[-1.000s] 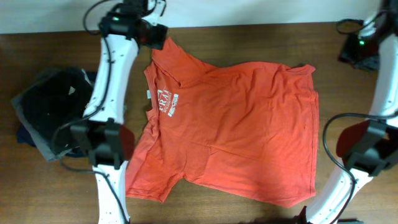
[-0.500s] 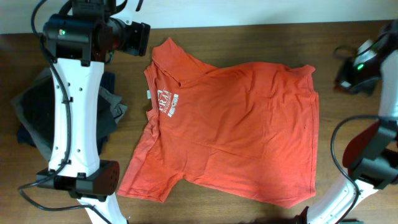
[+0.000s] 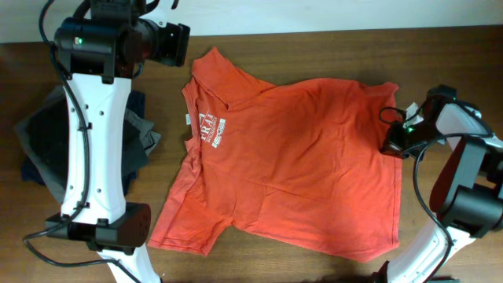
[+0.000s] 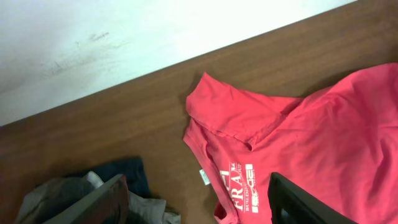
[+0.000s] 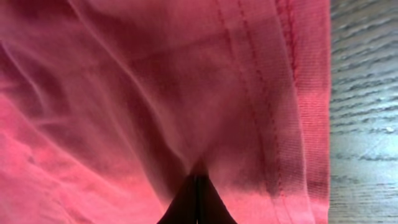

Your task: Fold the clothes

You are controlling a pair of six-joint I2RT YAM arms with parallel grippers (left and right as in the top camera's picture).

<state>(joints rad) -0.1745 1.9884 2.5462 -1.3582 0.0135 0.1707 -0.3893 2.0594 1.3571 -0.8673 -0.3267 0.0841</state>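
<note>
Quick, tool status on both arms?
Left tool: open, holding nothing.
Right tool: closed, pinching the shirt near its hem.

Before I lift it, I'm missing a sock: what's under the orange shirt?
The wooden table and a dark pile of clothes show around the orange shirt. It lies spread out, no obvious lump; anything thin beneath is covered.

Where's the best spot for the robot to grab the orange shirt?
Grab the orange shirt by its stitched hem, coming in from the table beside it. That edge lies flat and free, and the right gripper is pinching just inside it.
</note>
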